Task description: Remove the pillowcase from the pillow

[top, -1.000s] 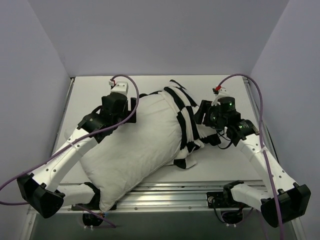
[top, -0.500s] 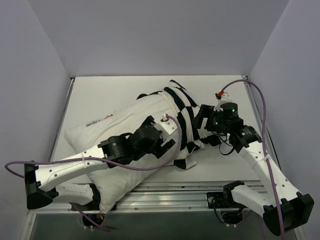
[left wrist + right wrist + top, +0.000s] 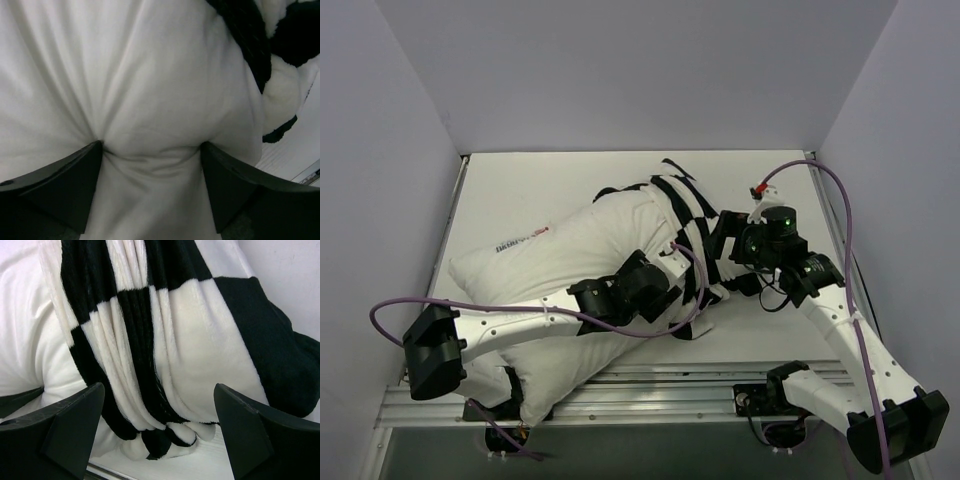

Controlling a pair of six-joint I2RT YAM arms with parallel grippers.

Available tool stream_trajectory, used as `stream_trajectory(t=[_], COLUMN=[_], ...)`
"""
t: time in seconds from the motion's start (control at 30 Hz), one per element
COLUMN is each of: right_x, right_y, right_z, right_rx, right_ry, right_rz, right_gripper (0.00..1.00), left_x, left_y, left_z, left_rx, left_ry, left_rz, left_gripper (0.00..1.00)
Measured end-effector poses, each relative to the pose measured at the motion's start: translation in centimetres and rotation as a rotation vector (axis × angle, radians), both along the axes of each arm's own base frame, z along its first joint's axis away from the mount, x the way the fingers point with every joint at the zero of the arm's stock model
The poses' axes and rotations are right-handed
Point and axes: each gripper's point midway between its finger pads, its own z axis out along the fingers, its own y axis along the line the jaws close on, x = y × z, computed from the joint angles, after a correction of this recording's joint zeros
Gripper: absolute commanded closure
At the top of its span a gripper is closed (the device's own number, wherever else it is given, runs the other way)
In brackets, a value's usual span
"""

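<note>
The plump white pillow (image 3: 585, 245) lies diagonally on the table, its label (image 3: 520, 241) toward the left. The black and white checkered pillowcase (image 3: 686, 215) is bunched over its right end. My left gripper (image 3: 672, 275) sits on the pillow just left of the bunched cover. In the left wrist view the left gripper (image 3: 151, 147) is open, both tips pressed into the white pillow (image 3: 125, 75), with the pillowcase (image 3: 247, 35) at upper right. My right gripper (image 3: 159, 387) is open, facing the hanging folds of the pillowcase (image 3: 200, 335); the pillow (image 3: 22, 320) shows at left.
White table (image 3: 550, 180) boxed in by pale walls on three sides. A metal rail (image 3: 650, 385) runs along the near edge between the arm bases. Purple cables (image 3: 825, 190) loop over both arms. The pillowcase's lower corner rests on the table (image 3: 210, 465).
My left arm has swung from the pillow's back edge to its middle, beside the pillowcase. The pillow's left end now lies flat with its label showing. The right arm has barely shifted.
</note>
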Motion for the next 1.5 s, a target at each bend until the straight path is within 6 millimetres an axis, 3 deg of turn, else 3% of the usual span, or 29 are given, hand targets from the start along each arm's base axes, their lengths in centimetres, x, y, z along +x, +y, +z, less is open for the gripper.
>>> stream_trajectory(t=[0.03, 0.07, 0.13, 0.17, 0.2, 0.5, 0.7, 0.8, 0.9, 0.97, 1.07, 1.23, 1.5], right_x=[-0.1, -0.2, -0.5, -0.7, -0.9, -3.0, -2.7, -2.0, -1.3, -0.8, 0.3, 3.2, 3.2], right_y=[0.1, 0.2, 0.6, 0.8, 1.0, 4.2, 5.2, 4.8, 4.3, 4.1, 3.4, -0.4, -2.8], right_z=[-0.1, -0.4, -0.9, -1.2, -1.6, -3.8, -5.8, -7.0, -7.6, -7.8, -7.5, -6.0, -2.7], right_rx=[-0.001, -0.003, -0.007, -0.009, -0.012, -0.047, -0.126, -0.167, -0.189, -0.199, -0.18, -0.031, 0.249], right_ry=[0.002, 0.007, 0.017, 0.024, 0.032, 0.07, 0.095, 0.11, 0.111, 0.109, 0.112, 0.149, 0.186], right_rz=[0.006, 0.012, 0.027, 0.037, 0.047, 0.117, 0.072, 0.017, -0.034, -0.061, -0.094, -0.181, -0.177], right_gripper=[0.14, 0.14, 0.14, 0.14, 0.14, 0.14, 0.21, 0.52, 0.89, 1.0, 1.0, 1.0, 1.0], left_x=[0.3, 0.6, 1.3, 1.5, 1.7, 1.8, 1.5, 1.4, 1.5, 1.7, 2.2, 3.1, 2.3], left_y=[0.1, 0.3, 0.5, 0.5, 0.5, 0.2, 0.8, 1.3, 2.1, 2.9, 4.4, 7.4, 12.0], left_z=[-0.3, -0.6, -0.9, -1.0, -1.0, -0.6, 0.7, 1.6, 2.4, 2.8, 3.7, 5.8, 9.4], left_rx=[-0.009, -0.02, -0.048, -0.063, -0.078, -0.132, -0.162, -0.181, -0.203, -0.223, -0.26, -0.353, -0.49], left_ry=[0.006, 0.012, 0.024, 0.029, 0.035, 0.061, 0.065, 0.067, 0.075, 0.086, 0.101, 0.114, 0.135], left_rz=[0.015, 0.029, 0.062, 0.073, 0.082, 0.096, 0.108, 0.121, 0.146, 0.173, 0.226, 0.318, 0.387], left_gripper=[0.33, 0.55, 0.78, 0.94, 0.97, 0.98, 0.98, 0.98, 0.98, 0.98, 0.98, 0.98, 0.98])
